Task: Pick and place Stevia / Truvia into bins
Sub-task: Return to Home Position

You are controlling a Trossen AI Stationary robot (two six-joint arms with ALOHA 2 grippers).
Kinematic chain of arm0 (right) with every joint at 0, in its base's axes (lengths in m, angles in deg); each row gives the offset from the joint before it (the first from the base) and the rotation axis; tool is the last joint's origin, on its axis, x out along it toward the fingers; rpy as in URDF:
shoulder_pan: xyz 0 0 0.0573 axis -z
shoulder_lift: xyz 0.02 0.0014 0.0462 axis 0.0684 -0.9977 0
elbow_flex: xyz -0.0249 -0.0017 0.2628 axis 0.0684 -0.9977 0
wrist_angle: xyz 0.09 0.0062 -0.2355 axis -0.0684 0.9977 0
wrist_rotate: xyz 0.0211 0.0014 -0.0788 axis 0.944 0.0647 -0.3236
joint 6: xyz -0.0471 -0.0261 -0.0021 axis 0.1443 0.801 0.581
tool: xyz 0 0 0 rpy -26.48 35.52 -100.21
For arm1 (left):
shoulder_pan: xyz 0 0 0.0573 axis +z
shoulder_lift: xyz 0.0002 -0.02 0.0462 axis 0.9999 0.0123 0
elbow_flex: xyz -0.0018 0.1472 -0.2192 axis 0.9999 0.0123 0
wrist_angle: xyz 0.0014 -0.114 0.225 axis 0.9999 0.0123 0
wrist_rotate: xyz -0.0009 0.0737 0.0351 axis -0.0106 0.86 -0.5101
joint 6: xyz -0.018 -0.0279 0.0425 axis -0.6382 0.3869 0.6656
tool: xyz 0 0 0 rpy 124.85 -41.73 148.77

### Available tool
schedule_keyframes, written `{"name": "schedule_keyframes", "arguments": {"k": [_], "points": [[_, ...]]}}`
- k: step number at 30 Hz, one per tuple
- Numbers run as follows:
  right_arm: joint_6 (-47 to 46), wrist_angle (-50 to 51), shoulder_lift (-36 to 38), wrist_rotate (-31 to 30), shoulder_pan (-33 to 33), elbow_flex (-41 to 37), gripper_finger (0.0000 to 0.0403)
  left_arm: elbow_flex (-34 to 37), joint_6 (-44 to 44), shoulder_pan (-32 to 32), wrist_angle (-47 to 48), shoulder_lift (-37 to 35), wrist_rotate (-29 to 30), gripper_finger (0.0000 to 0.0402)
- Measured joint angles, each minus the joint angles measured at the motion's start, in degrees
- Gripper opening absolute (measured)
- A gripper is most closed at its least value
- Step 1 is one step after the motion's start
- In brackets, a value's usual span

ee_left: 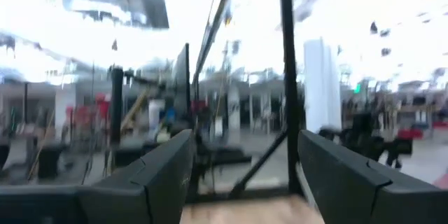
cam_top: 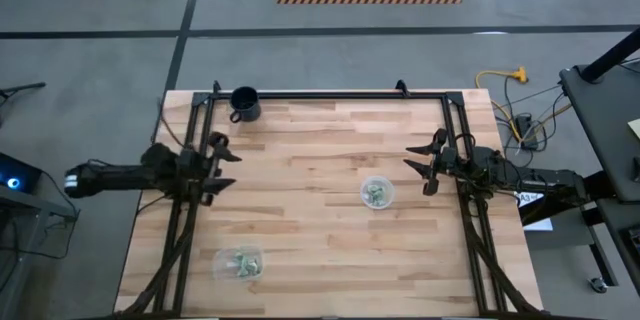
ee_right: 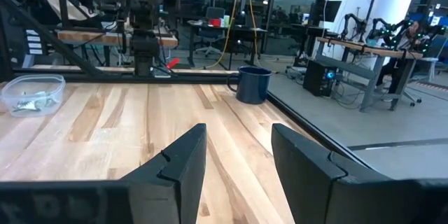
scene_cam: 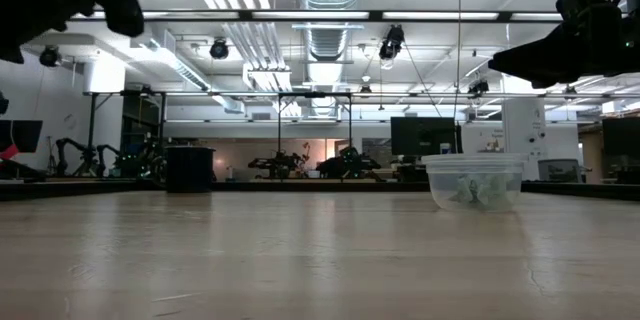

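Observation:
Green-and-white Stevia packets lie inside both clear bins: the round bowl [cam_top: 377,193] right of the table's middle and the rounded-rectangular tub [cam_top: 238,263] near the front left. The low view shows the bowl [scene_cam: 475,180]; the right wrist view shows the tub [ee_right: 31,94]. My left gripper [cam_top: 225,165] hangs open over the table's left edge, raised and tipped slightly up [ee_left: 245,175]. My right gripper [cam_top: 415,165] stands open and level over the right edge [ee_right: 238,168]. Neither has anything between its fingers.
A black mug [cam_top: 244,103] stands at the table's far left corner, also seen in the right wrist view [ee_right: 252,84]. A dark metal frame [cam_top: 330,95] runs along the far, left and right edges. Bare wood [cam_top: 300,160] lies between the two grippers.

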Motion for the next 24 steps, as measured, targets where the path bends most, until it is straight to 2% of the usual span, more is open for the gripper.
{"name": "schedule_keyframes", "arguments": {"k": [5, 8, 12, 17, 21, 24], "points": [[0.0, 0.0, 0.0, 0.0, 0.0, 0.0, 0.0153, 0.2, -0.1, 0.0, 9.3, -8.2, 0.3, 0.0240], [0.0, 0.0, 0.0, 0.0, 0.0, 0.0, 0.0153, 0.2, -0.1, 0.0, 11.7, -12.8, 0.4, 0.0240], [0.0, 0.0, 0.0, 0.0, 0.0, 0.0, 0.0153, 0.6, 0.2, 0.0, 10.9, -12.2, 0.8, 0.0240], [0.0, 0.0, 0.0, 0.0, 0.0, 0.0, 0.0153, 1.5, 0.2, 0.0, 11.9, -11.4, 7.4, 0.0240], [0.0, 0.0, 0.0, 0.0, 0.0, 0.0, 0.0153, 1.5, 1.8, 0.0, 11.2, -11.6, 7.0, 0.0240], [0.0, 0.0, -0.1, 0.0, 0.0, 0.0, 0.0153, 1.5, 3.4, 0.0, 14.3, -12.0, 5.4, 0.0240]]}}
